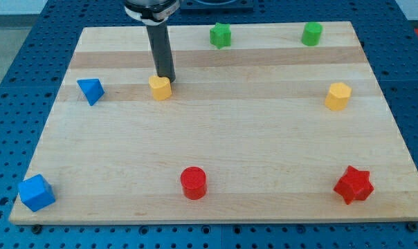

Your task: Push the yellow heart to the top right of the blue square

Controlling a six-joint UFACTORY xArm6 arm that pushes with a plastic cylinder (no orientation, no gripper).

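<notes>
The yellow heart (160,88) lies in the upper left part of the wooden board (264,159). My tip (167,78) stands right against its upper right side, touching or nearly touching it. The blue square (37,192) sits at the board's bottom left corner, far below and to the left of the heart. The dark rod rises from my tip to the view's top edge.
A blue triangle (91,90) lies left of the heart. A green star (221,34) and a green cylinder (311,33) sit along the top edge. A yellow hexagon (338,95) is at the right. A red cylinder (193,182) and a red star (353,185) lie near the bottom.
</notes>
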